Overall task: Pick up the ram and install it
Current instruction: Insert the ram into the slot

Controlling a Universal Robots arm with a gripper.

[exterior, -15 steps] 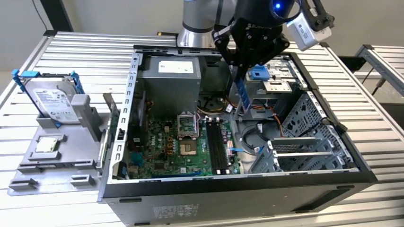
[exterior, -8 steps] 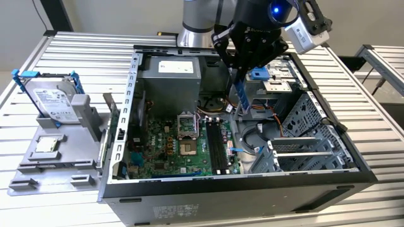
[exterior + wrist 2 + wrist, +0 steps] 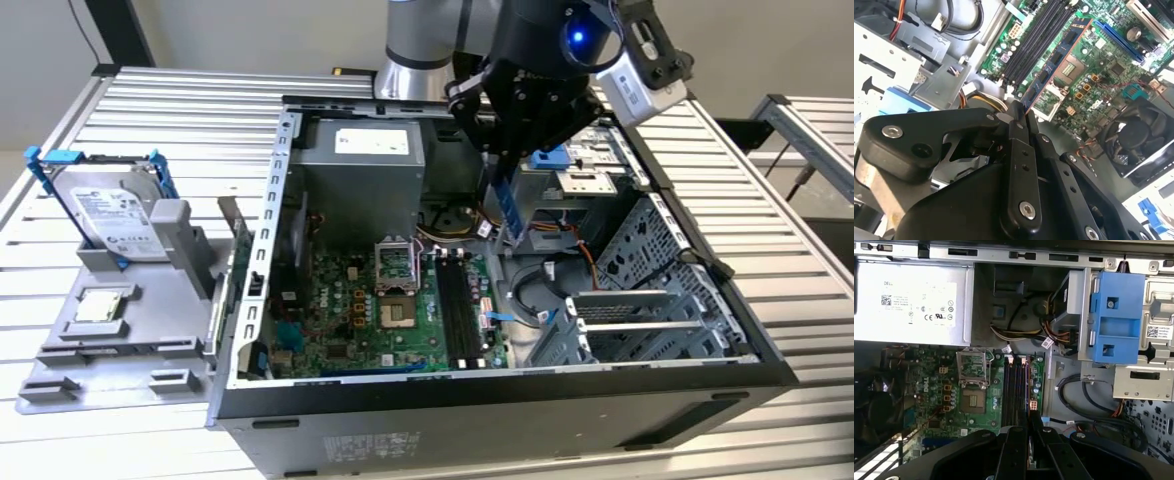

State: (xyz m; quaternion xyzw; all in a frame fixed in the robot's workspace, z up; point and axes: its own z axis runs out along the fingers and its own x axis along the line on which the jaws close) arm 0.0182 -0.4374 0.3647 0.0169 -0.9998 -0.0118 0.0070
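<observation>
In the exterior view the gripper (image 3: 503, 158) hangs over the open computer case (image 3: 747, 345), which lies on its side on a slatted metal table (image 3: 174, 110). Its fingers are pinched on the upper end of the ram (image 3: 509, 205), and the blue stick hangs downward from them, nearly upright, over the inside of the case. Its lower end shows near the far end of the long black slots (image 3: 461, 300) of the green motherboard (image 3: 347, 310) (how high above them cannot be told here). Toward the exterior view's left, outside the case, a silver hard drive (image 3: 114, 212) in blue brackets stands on a grey fixture (image 3: 127, 345). In the second wrist view the black fingers (image 3: 1018, 150) meet closed, with no visible gap, around the near end of the ram (image 3: 1056, 62). The ram runs away from the gripper (image 3: 1021, 114) as a long, narrow board with dark chips. It appears parallel to the slots (image 3: 1036, 42) and just beside them, above the motherboard (image 3: 1104, 65) and not seated. A black fan (image 3: 1139, 140) sits by the board. In the first wrist view the gripper (image 3: 1029, 432) points down into the case and the ram (image 3: 1028, 387) shows edge-on as a thin line. That line lies along one edge of the bank of slots (image 3: 1013, 390), between the processor socket (image 3: 973, 385) and a blue drive bracket (image 3: 1116, 320). The grey power supply (image 3: 909, 300) is beyond the board.
</observation>
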